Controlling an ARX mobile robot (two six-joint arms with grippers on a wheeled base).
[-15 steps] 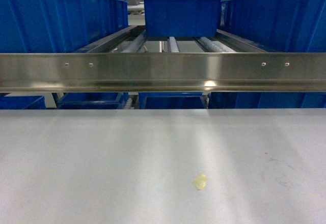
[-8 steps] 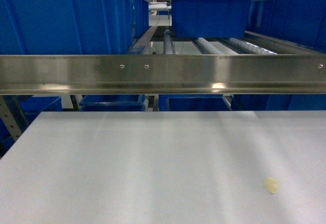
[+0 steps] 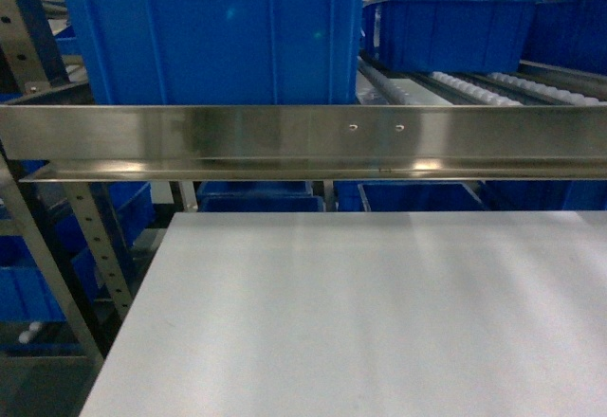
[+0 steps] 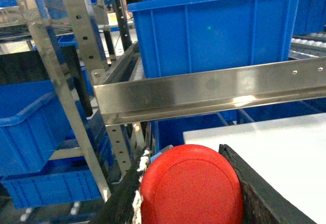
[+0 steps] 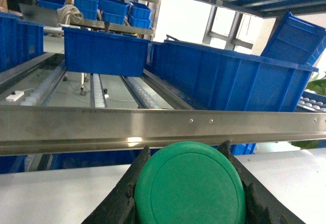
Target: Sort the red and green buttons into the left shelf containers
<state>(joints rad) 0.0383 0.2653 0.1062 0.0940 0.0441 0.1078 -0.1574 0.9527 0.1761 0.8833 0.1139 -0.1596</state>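
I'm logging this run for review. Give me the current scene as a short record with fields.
left gripper: shut on red button
right gripper: shut on green button
nearest bin: large blue bin on the shelf, upper left in head view
rail: steel rail across the front of the shelf
table: grey top below the rail
arms in head view: not seen

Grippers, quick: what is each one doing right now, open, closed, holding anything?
Left gripper: closed on the red button, held between its fingers.
Right gripper: closed on the green button, held between its fingers.
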